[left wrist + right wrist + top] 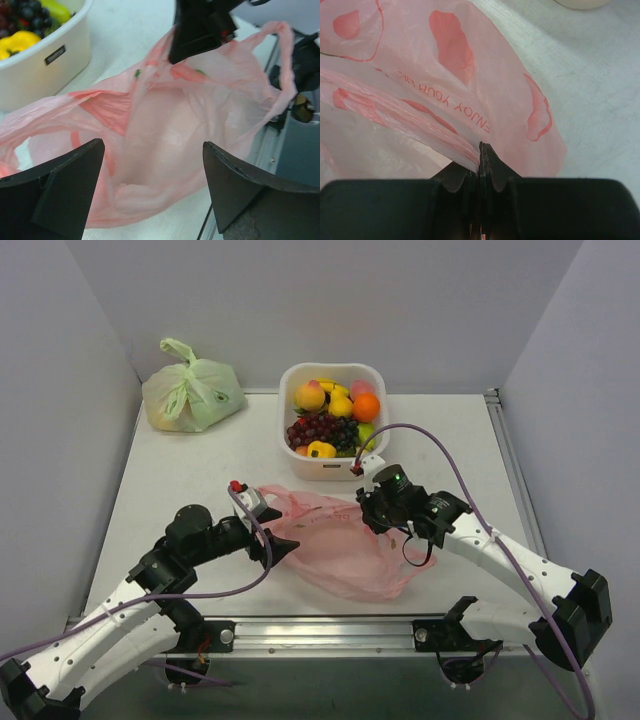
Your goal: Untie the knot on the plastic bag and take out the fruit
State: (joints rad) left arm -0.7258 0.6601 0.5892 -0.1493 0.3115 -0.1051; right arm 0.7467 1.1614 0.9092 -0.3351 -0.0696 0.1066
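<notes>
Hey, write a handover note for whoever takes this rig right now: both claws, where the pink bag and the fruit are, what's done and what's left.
Left claw: open, at the plastic bag's left end, holding nothing.
Right claw: shut on a fold of the plastic bag.
The bag is held up over the table in front of the white basket. No knot shows, and one handle loop is free.
Fruit sits in the basket; none shows inside the bag.
Left to do: probably only confirm the bag is empty and release it.

A pale green bag [193,392] sits on the table's [170,490] far left, a white basket [330,466] to its right.
</notes>
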